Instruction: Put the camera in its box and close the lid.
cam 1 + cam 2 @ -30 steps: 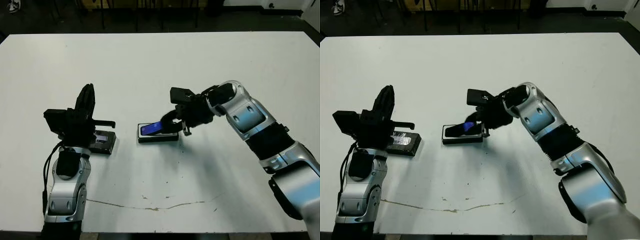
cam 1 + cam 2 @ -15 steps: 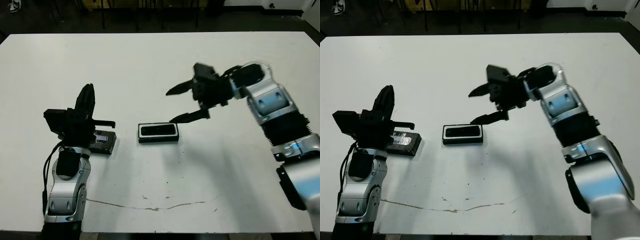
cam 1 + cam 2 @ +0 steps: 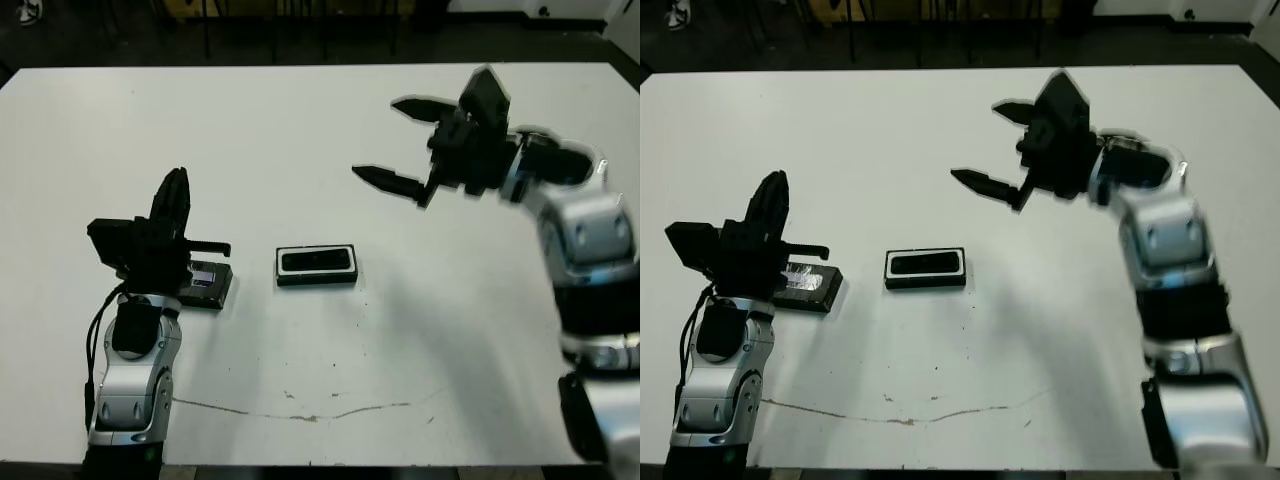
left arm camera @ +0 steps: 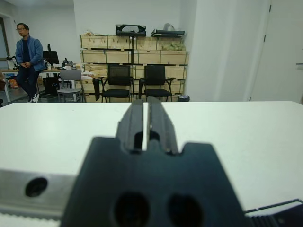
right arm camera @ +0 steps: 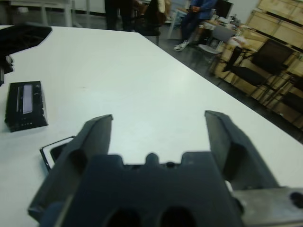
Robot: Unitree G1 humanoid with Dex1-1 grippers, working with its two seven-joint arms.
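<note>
Camera point(image 3: 317, 262) lies in box point(image 3: 280, 277), right gripper point(image 3: 402, 142) spread above.

The black camera point(image 3: 317, 261) lay flat inside the white-lined box point(image 3: 281, 266), with the labelled lid point(image 3: 207, 284) off, lying well apart.

The right pincer point(image 5: 158, 142) fills the near edge, its two black fingers point(image 5: 97, 135) spread wide apart with nothing between them, raised above the white bench point(image 5: 128, 75). At about nine o'clock the lid point(image 5: 26, 105) lies flat on the bench, pale label strip facing up. Just below it, near eight o'clock, a corner of the box point(image 5: 52, 152) peeks out beside one finger, mostly hidden. At twelve o'clock, beyond the bench, a person point(image 5: 194, 19) in blue sits among chairs point(image 5: 258, 59) and crates.
</note>
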